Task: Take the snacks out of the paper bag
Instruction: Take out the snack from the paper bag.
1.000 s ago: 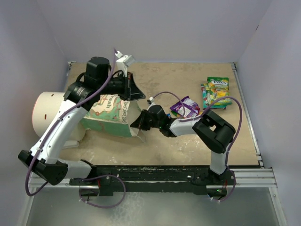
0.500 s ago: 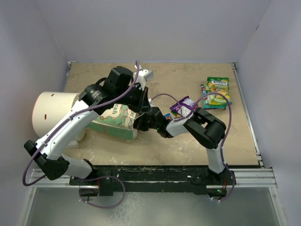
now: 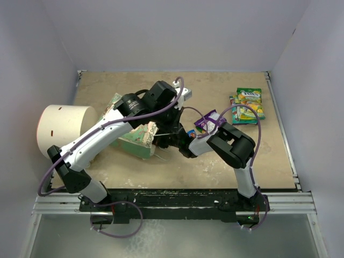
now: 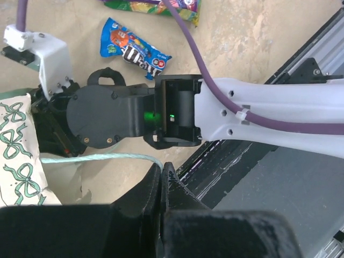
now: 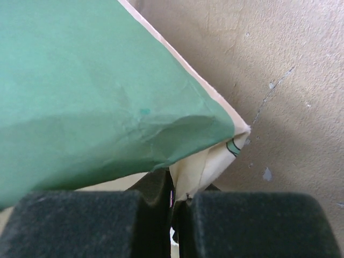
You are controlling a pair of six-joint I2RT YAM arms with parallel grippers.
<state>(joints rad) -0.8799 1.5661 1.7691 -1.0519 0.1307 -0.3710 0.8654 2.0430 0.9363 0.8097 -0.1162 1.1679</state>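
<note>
The paper bag (image 3: 135, 144) lay on its side left of centre on the surface (image 3: 215, 164), its mouth turned toward the right arm. The right claw (image 5: 174, 196) was pinching a cream corner of the bag's rim, pads pressed on the paper, with the mint-green outer side filling the view above it; that grip looked meant to anchor the bag. The left claw (image 4: 161, 177) had its fingers pressed together, and the pale string handle (image 4: 97, 157) ran straight into their tips, so it appeared to be pinching that loop, probably to pull the mouth wide. No packet could be seen inside the bag from any view.

Several snacks were already out. A small blue bar wrapper (image 4: 134, 48) lay flat just beside the right arm's wrist, a purple packet (image 3: 211, 122) sat near the right arm's forearm, and green-yellow packets (image 3: 248, 105) were stacked near the far right edge, well apart from the bag.

A white cylinder (image 3: 62, 129) stood against the bag's left side. The two arms crossed closely over the mouth, the left reaching above the right wrist, so I judged either claw had little room to go in.
</note>
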